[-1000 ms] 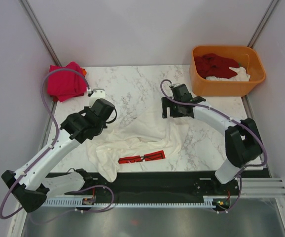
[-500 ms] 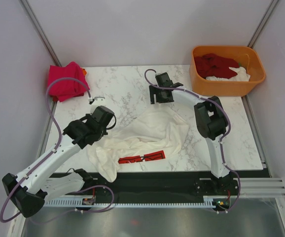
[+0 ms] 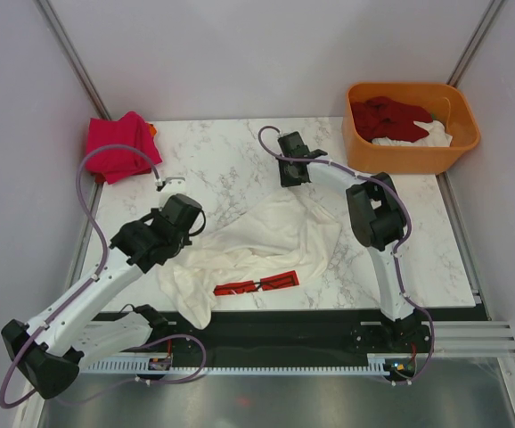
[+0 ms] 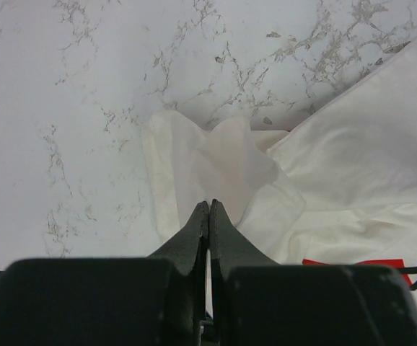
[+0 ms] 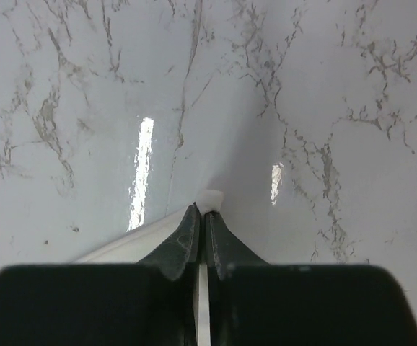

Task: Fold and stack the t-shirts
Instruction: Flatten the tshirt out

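Note:
A large white t-shirt (image 3: 271,241) with a red print lies crumpled mid-table. My left gripper (image 3: 189,239) is at its left edge. In the left wrist view that gripper (image 4: 209,205) is shut on nothing, above the white t-shirt (image 4: 353,166). My right gripper (image 3: 292,181) is at the shirt's far edge. In the right wrist view the right gripper (image 5: 202,213) is shut on the t-shirt, with a small nub of white cloth (image 5: 210,200) past its tips. A bright pink-red t-shirt (image 3: 117,145) lies folded at the back left.
An orange tub (image 3: 409,160) stands at the back right, holding a dark red t-shirt (image 3: 391,116) and a white one (image 3: 422,136). Bare marble table (image 3: 222,152) shows behind the white shirt. Metal posts and walls bound the table's sides.
My right gripper swung back and left to the shirt's far edge and went from open to shut on it. The left arm moved slightly down, still shut.

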You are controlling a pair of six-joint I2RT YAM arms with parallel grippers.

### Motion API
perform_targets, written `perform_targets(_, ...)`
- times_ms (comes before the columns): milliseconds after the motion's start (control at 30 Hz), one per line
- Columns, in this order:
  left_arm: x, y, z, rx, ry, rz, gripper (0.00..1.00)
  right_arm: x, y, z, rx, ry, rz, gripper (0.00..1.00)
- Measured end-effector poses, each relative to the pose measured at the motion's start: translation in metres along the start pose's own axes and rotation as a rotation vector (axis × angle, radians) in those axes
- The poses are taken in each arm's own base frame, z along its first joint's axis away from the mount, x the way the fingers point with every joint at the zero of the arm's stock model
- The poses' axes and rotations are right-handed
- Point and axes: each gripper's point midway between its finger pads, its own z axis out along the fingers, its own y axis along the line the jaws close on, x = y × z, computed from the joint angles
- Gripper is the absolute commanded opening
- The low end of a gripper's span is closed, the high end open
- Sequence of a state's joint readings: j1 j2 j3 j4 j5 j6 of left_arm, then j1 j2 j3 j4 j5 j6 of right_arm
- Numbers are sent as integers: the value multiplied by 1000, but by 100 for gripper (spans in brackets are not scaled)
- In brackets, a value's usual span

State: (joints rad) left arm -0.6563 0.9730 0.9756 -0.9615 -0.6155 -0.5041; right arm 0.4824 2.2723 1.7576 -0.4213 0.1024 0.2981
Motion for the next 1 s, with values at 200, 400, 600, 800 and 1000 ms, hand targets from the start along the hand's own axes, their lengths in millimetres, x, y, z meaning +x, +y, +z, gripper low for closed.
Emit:
perform_targets(200, -2, 1, -1, 5, -4, -4, 2, -1, 3, -1, -4, -6, -3, 0)
perform_targets(400, -65, 4, -38, 45, -136, -44, 2, -20, 3, -44, -6, -29, -8, 0)
perform_targets(600, -168, 30, -128, 140, -424, -168, 2, -117, 13, -246, -136, -413, 45, 0)
perform_targets(800, -214, 70, -220, 261, -661, -208, 2, -120, -10, -528, -348, -965, 102, 0)
perform_targets(1000, -223, 101, -314, 476, -900, -186, 2, -40, -38, -663, -498, -1247, 95, 0)
